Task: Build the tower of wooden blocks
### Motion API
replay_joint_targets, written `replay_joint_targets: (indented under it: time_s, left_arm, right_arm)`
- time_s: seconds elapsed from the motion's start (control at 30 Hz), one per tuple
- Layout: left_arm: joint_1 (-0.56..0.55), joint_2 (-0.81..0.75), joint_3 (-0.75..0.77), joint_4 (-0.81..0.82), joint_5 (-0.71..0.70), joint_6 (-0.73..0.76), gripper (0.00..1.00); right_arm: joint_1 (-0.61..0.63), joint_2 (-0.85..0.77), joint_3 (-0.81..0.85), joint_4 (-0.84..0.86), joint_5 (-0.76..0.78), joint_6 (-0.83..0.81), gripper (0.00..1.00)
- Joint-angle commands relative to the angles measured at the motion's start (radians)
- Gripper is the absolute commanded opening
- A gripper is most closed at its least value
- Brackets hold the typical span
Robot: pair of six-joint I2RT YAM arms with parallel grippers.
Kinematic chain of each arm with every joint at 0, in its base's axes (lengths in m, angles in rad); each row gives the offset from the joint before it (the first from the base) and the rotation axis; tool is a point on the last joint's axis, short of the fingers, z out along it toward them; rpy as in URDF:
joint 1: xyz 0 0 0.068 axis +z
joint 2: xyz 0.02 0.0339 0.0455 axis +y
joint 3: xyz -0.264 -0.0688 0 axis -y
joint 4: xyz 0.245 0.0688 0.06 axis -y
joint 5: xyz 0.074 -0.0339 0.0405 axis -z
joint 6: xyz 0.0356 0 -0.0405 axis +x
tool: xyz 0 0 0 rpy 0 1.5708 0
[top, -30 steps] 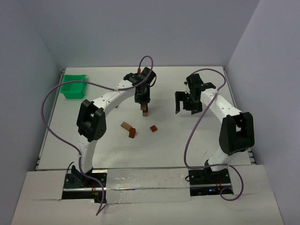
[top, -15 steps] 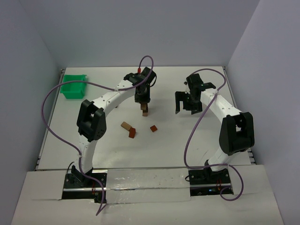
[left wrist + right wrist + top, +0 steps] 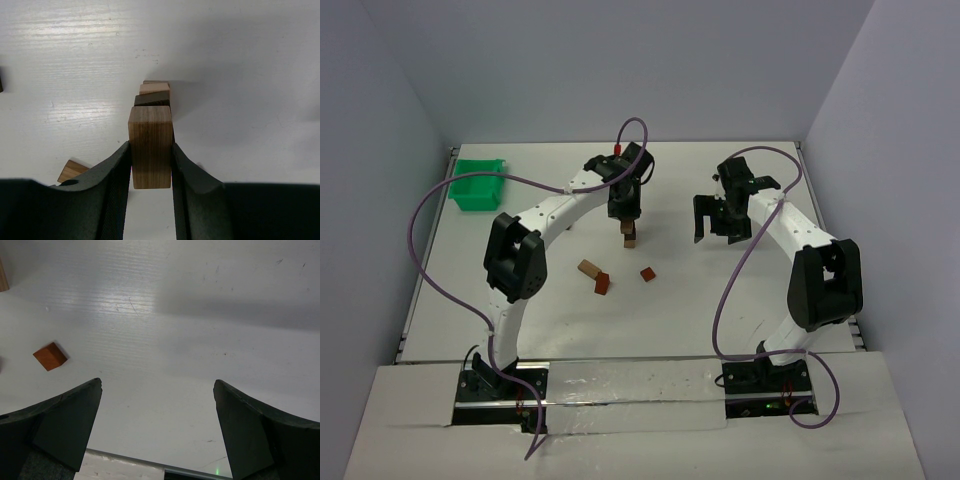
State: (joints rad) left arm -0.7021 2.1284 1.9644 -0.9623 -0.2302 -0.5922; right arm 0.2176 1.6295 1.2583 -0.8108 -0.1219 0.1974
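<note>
Left gripper clamped a tan block over the wood block tower. I judged this the placing step, and next I needed to lower squarely, then release gently.

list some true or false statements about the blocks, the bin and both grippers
1. The left gripper is shut on a tan block. True.
2. The right gripper holds a block. False: its jaws stand wide open with nothing between them.
3. The green bin stands far to the left of the tower. True.
4. Every block is already on the tower. False: three loose blocks lie apart from it.
</note>
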Motion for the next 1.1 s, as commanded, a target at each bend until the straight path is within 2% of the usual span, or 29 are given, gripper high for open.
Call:
replay_joint_targets:
  time_s: [0.0, 0.33, 0.7, 0.8, 0.9, 1.0, 1.07]
  left_arm:
    - [-0.010, -0.020, 0.045, 0.000, 0.008, -0.011, 0.00]
    - [-0.010, -0.009, 0.047, 0.001, 0.011, -0.009, 0.02]
    - [-0.011, 0.002, 0.053, 0.002, 0.027, -0.004, 0.14]
    - [-0.010, 0.004, 0.050, 0.004, 0.032, 0.000, 0.26]
    - [-0.010, 0.004, 0.048, 0.005, 0.032, 0.005, 0.46]
    - [-0.010, 0.004, 0.042, 0.007, 0.028, 0.005, 0.58]
    - [-0.008, 0.005, 0.039, 0.007, 0.025, 0.006, 0.73]
  right_arm:
    - [-0.006, 0.008, 0.025, 0.002, 0.001, 0.009, 1.00]
    - [-0.006, 0.006, 0.021, 0.002, 0.001, 0.008, 1.00]
    - [-0.006, 0.006, 0.024, 0.001, -0.001, 0.008, 1.00]
    - [-0.007, 0.006, 0.026, -0.001, -0.001, 0.008, 1.00]
    - [-0.006, 0.009, 0.029, -0.002, -0.002, 0.008, 1.00]
    - [-0.006, 0.009, 0.029, -0.002, -0.002, 0.008, 1.00]
    - [-0.006, 0.009, 0.030, -0.002, -0.002, 0.008, 1.00]
